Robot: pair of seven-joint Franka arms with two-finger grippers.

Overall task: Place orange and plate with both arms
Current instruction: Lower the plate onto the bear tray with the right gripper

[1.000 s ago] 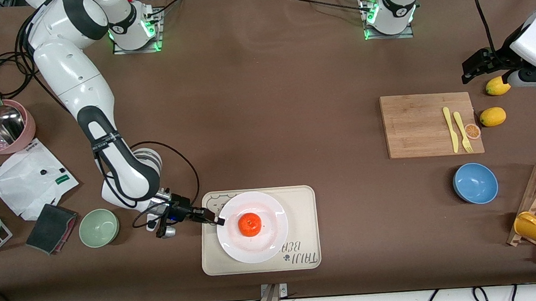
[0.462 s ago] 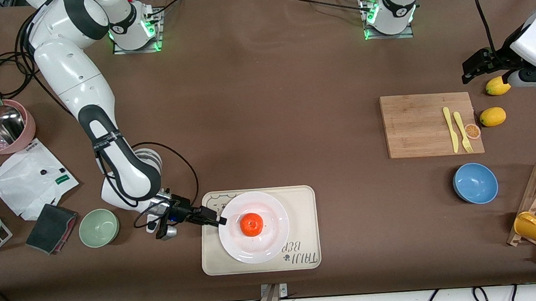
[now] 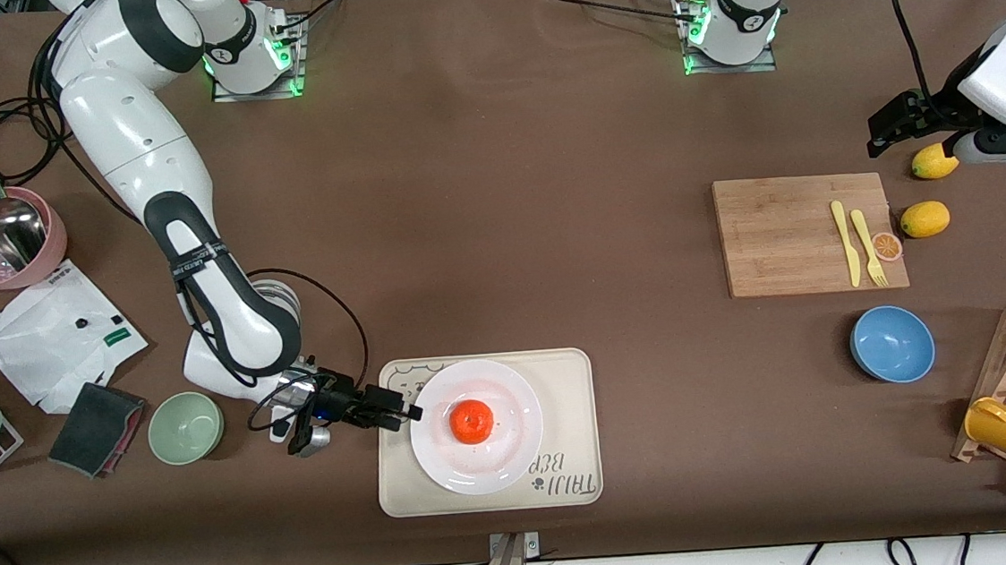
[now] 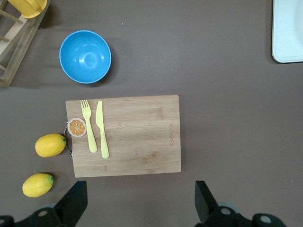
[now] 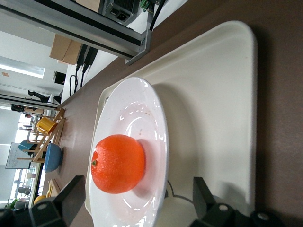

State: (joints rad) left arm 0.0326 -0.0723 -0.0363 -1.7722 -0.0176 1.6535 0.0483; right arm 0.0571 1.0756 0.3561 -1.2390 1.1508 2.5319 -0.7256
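We find the orange [image 3: 471, 421] resting at the middle of the plate [image 3: 516, 448], and the plate sits on the cream tray [image 3: 564, 376] near the front-camera edge of the surface [image 3: 499, 229]. The right pincer [image 3: 412, 413] sits low at the plate's rim on the side toward the right arm's end; its fingers are parted and grip nothing, the rim lying just clear of them in the right wrist view. We judge the placement done and the step in hand to be a retreat: we lift the pincer away from the rim, so that nothing nudges the plate or rolls the orange. The left pincer [image 3: 890, 119] waits, fingers spread and empty, over the surface beside the cutting board [image 3: 787, 238].
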